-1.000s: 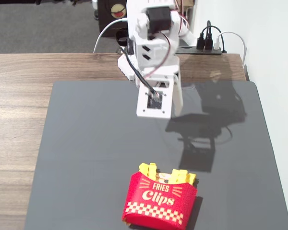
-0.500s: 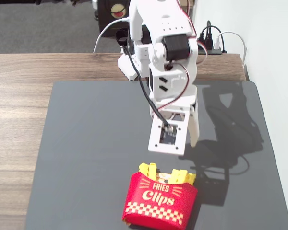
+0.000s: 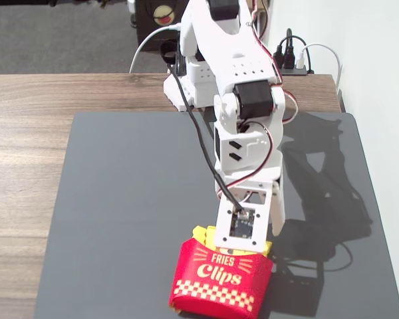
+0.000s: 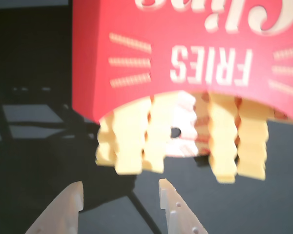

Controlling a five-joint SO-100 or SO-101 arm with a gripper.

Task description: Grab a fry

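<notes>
A red "Fries Clips" carton (image 3: 221, 276) lies on the dark mat near its front edge. It fills the top of the wrist view, upside down (image 4: 185, 48). Several yellow fries with wavy edges stick out of its mouth as short tips (image 3: 203, 234) (image 4: 132, 136); the rest of each is hidden inside. My white gripper (image 3: 256, 239) hangs right over the carton's mouth and covers most of the tips in the fixed view. In the wrist view the gripper (image 4: 120, 183) is open, with only mat between its fingertips, and the tips sit just ahead of them.
The dark grey mat (image 3: 120, 199) covers most of a wooden table (image 3: 26, 166). The arm's base stands at the mat's back edge, with a black power strip and plugs (image 3: 289, 63) behind it. A white wall runs along the right side.
The arm has stretched forward and down from the back of the mat, bringing the gripper from mid-mat to the carton's mouth. The carton has not moved.
</notes>
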